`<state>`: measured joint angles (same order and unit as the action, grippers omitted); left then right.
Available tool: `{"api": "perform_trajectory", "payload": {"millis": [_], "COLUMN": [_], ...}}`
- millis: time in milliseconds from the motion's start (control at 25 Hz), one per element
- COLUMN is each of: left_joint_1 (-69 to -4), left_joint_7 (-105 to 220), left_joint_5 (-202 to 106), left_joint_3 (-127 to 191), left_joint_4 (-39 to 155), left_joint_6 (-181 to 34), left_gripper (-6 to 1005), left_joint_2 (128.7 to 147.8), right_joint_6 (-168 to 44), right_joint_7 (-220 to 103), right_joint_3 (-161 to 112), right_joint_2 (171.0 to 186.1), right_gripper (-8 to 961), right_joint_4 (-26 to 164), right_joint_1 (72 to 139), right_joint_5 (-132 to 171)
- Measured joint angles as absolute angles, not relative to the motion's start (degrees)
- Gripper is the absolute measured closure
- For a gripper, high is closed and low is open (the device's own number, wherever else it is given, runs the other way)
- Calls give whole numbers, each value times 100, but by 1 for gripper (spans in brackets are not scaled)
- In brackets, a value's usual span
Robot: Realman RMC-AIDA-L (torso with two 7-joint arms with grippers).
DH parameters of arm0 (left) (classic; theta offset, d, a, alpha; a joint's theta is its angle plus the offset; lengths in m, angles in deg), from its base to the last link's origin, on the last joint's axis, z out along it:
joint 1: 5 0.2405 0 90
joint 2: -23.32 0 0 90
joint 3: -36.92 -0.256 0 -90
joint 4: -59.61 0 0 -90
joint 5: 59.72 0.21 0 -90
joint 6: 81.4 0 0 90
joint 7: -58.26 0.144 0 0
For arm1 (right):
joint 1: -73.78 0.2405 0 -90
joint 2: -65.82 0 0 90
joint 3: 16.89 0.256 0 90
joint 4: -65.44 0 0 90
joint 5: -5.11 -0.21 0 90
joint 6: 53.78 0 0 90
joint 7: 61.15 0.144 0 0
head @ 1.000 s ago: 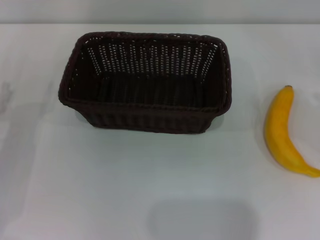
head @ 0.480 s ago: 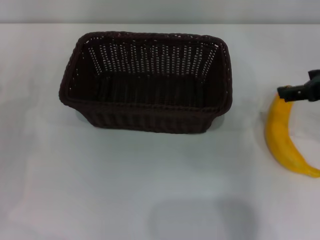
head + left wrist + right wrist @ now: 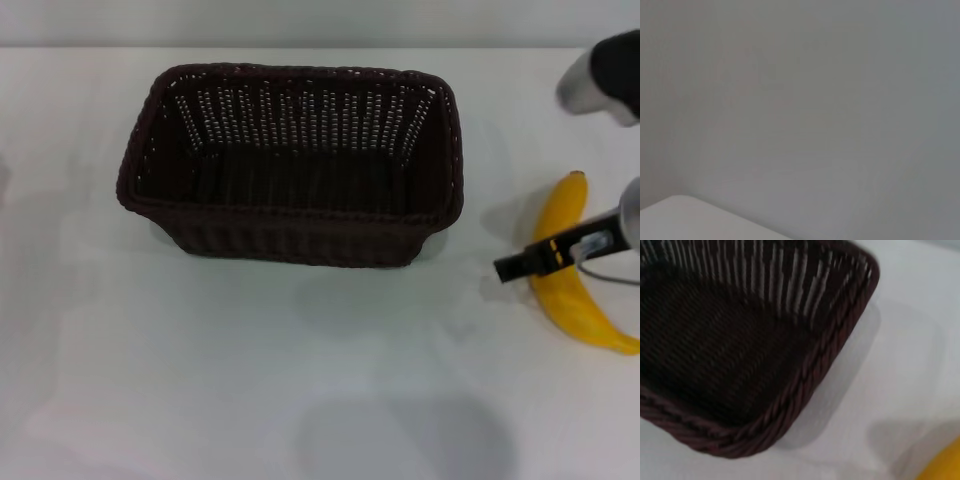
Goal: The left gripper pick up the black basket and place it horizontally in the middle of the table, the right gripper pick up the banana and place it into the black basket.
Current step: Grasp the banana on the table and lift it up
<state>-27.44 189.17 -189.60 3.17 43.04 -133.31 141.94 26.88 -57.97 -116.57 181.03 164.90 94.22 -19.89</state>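
The white worktop [image 3: 250, 380] runs out of the head view on every side but the far one, where a grey band closes it off. The left wrist view gives only blank grey with a pale corner [image 3: 685, 220] low in the picture; what that corner belongs to cannot be made out.

The black basket [image 3: 292, 160] stands upright and level on the worktop, long side across the view, open top up. Its inside is dark, so the floor is hard to read in the head view; light shows through the open weave of the far wall. The right wrist view cuts the basket [image 3: 740, 355] to two corners, a stretch of braided rim and much of the inside. No label or writing shows on it.

The right gripper [image 3: 545, 262] comes in to the right of the basket, its silver-grey body cut off by the picture edge. A thin black finger crosses over the middle of the banana [image 3: 566, 270]. The jaws are spread; whether they touch the fruit, I cannot tell.

The banana lies on the worktop well to the right of the basket, stem end away from the robot, partly covered by the finger. In the right wrist view only a yellow sliver [image 3: 945, 465] shows at the frame corner.

The left gripper appears in no view.
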Motion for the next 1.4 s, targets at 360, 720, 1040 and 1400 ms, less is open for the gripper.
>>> {"api": "perform_trajectory", "payload": {"millis": [360,720,1040,1400], "left_joint_1": [-2860,-2883,-2865,-2891], "left_joint_7": [19178,19178,19177,19174], "left_joint_5": [-18829,-18828,-18868,-18948], "left_joint_3": [299,299,336,344], "left_joint_4": [4342,4353,4353,4353], "left_joint_6": [-13336,-13336,-13333,-13330], "left_gripper": [211,211,210,210], "left_joint_2": [14199,14198,14209,14211], "right_joint_6": [2683,2721,2851,2634], "right_joint_7": [-5381,-5382,-5407,-5491], "right_joint_3": [-11937,-11910,-11731,-11677], "right_joint_2": [18115,18112,18110,18121], "right_gripper": [97,97,98,152], "right_joint_4": [15973,16128,16261,15786], "right_joint_1": [9672,9652,9684,9763], "right_joint_5": [-1500,-1486,-1330,-1341]}}
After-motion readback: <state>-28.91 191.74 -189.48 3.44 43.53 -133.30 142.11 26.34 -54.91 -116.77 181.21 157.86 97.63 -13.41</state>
